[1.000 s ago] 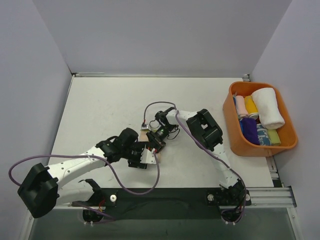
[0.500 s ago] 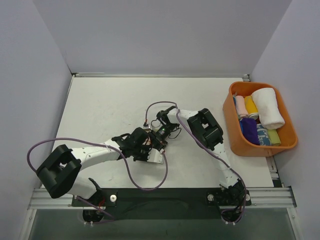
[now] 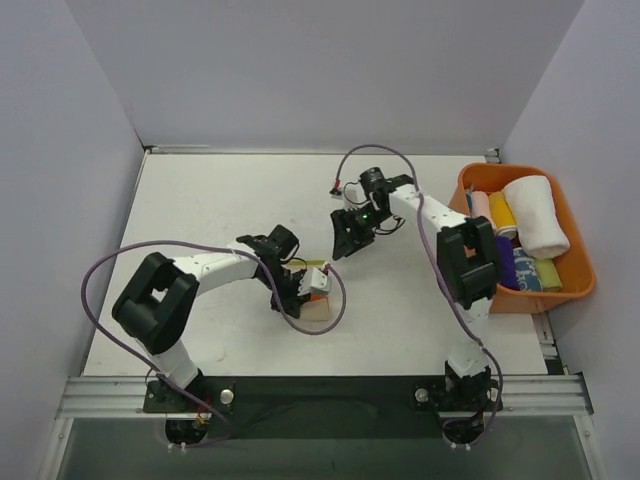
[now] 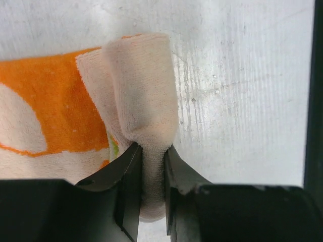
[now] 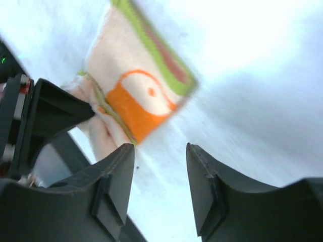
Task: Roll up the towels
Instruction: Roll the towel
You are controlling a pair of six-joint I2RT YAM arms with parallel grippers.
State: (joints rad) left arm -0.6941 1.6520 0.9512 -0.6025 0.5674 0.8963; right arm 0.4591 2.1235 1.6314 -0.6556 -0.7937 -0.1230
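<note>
The cream towel with orange blotches lies near the middle of the table, partly folded up. The left gripper is clamped on a bunched fold at its edge, and the pinched cloth stands up between the fingers above the flat orange-patterned part. From above, the left gripper sits against the towel's left side, and that arm's purple cable curves round its right side and near edge. The right gripper hangs above the table with its jaws apart and nothing between them, tilted toward the towel, close to its far right corner. At the right edge, the orange bin holds finished rolls: a large white one beside smaller pink, yellow, purple and blue ones.
</note>
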